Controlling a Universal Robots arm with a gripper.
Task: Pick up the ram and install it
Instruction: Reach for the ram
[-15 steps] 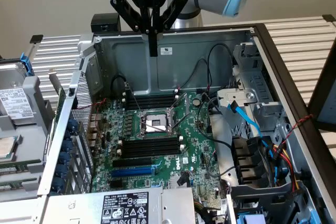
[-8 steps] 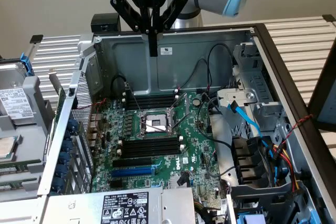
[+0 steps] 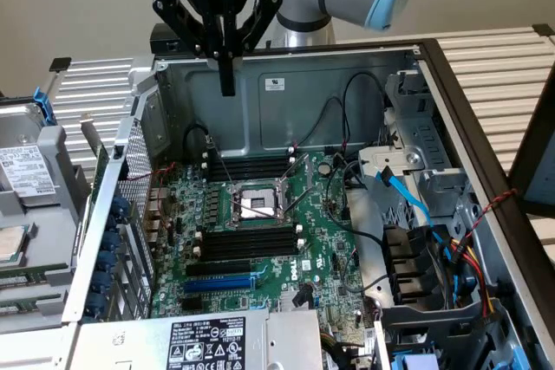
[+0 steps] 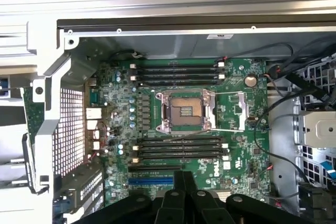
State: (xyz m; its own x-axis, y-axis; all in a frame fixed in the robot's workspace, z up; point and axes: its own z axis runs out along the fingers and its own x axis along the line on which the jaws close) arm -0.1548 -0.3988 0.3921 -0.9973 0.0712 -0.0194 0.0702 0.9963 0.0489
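My gripper (image 3: 227,75) hangs above the back wall of the open computer case (image 3: 286,84), fingers pressed together with nothing between them. In the wrist view the fingertips (image 4: 178,182) meet over the motherboard's lower edge. Two banks of long black memory slots (image 3: 247,242) (image 4: 181,148) flank the CPU socket (image 3: 256,201) (image 4: 184,109); all look bare. A thin green board strip (image 3: 101,171) (image 4: 31,114) stands just outside the case's perforated side wall; I cannot tell whether it is the ram.
A blue slot (image 3: 221,283) (image 4: 151,180) lies below the lower memory bank. Black cables (image 3: 347,119) loop near the socket. Drive cage and blue cable (image 3: 408,188) fill the exterior view's right. A labelled power supply (image 3: 208,340) sits in front; removed parts (image 3: 26,179) lie on the left.
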